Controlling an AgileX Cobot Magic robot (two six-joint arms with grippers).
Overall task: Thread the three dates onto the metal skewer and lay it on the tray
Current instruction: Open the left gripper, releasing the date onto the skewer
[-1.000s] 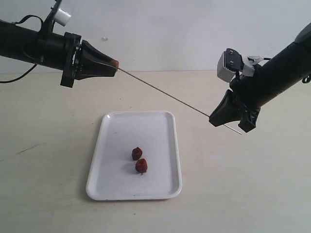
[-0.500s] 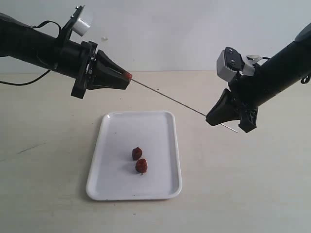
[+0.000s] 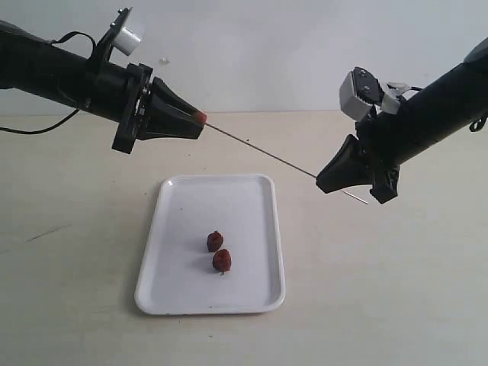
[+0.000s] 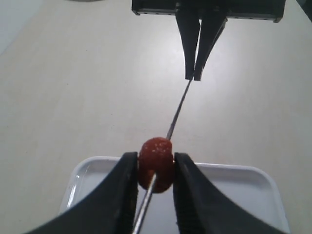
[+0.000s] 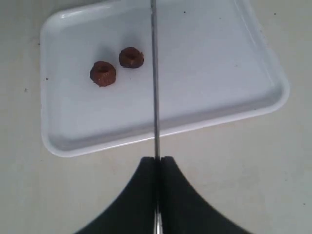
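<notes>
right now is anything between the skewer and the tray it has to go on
Only two loose dates, lying near the middle of the tray. The metal skewer is in the air, clamped by the right gripper, its other end through the date in the left gripper. Nothing else visible lies between.

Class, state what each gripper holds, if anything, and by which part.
The left gripper pinches one date by its sides; the right gripper clamps the metal skewer near its far end.
</notes>
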